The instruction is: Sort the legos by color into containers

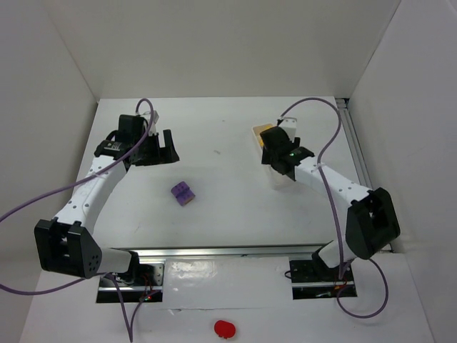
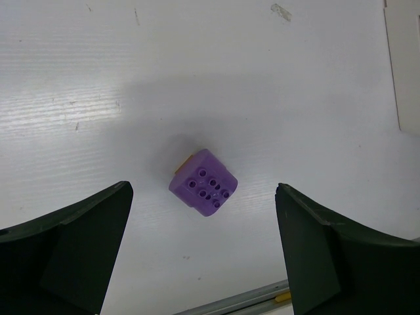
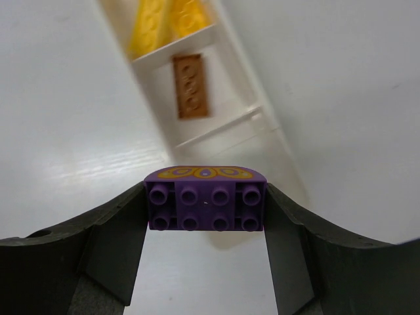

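Note:
My right gripper is shut on a purple lego with a yellow pattern on its curved side, and holds it just above the near end of the white tray. In the right wrist view the tray holds two yellow legos in its far compartment and an orange-brown lego in the one after it. The bigger, squarer purple lego lies on the table. My left gripper is open and empty, above it and a little to the far left.
A metal rail runs along the table's near edge and shows in the left wrist view. A small red object lies in front of the arm bases. White walls close in the left, back and right.

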Robot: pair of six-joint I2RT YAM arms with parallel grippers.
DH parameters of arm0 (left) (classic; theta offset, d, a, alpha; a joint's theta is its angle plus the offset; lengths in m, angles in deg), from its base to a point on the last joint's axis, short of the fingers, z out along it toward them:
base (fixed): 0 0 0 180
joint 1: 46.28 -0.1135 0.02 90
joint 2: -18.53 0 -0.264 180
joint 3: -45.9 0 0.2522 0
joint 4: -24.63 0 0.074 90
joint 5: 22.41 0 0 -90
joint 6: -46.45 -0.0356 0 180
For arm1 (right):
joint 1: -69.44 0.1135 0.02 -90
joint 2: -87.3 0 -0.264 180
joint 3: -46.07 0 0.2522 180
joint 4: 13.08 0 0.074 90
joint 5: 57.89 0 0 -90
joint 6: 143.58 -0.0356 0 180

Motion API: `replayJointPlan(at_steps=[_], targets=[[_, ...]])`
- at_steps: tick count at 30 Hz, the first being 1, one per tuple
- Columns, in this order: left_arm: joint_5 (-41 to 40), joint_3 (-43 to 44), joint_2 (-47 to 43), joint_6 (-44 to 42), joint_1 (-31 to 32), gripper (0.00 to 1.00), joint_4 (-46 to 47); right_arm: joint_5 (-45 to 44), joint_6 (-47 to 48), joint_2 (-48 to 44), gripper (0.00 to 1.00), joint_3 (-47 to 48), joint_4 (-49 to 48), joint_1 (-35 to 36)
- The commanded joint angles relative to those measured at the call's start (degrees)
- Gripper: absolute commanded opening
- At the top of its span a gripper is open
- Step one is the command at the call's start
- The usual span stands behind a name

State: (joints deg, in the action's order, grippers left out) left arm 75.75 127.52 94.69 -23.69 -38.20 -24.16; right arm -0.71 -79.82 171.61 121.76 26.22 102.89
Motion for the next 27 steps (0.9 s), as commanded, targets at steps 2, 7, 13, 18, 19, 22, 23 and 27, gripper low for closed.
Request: replayJointPlan(at_steps=[2,7,13,18,19,22,23,27], targets=[[0.4,1.5,0.9,0.2,0.2,1.00,0.1,-0.1,2.2,1.2,0.63,-0.1,-3.8,-6.5],[0.4,1.5,0.9,0.2,0.2,1.00,0.1,-0.6,2.2,4.4,0.69,-0.1,-6.5,-10.2],[0.4,1.5,0.9,0.2,0.2,1.00,0.1,-0.1,2.8,6.4,0.82,1.2,-7.0,-10.9],[0.4,1.5,1.4,0.2,0.2,1.00,-0.4,-0.1,2.2,5.7,0.85,1.2,-5.3,-10.2],[0.4,1.5,1.4,0.2,0.2,1.00,-0.4,-0.1,2.2,5.1,0.84,1.2,-5.3,-9.5],[-0.6,1.5,1.4,0.2,0.2,1.00,-0.4,1.1,2.9,1.7,0.71,0.5,-6.8,-4.5],[-0.6,1.5,1.4,0.2,0.2,1.00,-0.4,3.7,3.4,1.0,0.71,0.5,-7.5,-2.9],[-4.5,1.5,1.4,1.3,0.2,1.00,-1.0,14.1,5.2,1.5,0.71,1.2,-10.8,5.9]])
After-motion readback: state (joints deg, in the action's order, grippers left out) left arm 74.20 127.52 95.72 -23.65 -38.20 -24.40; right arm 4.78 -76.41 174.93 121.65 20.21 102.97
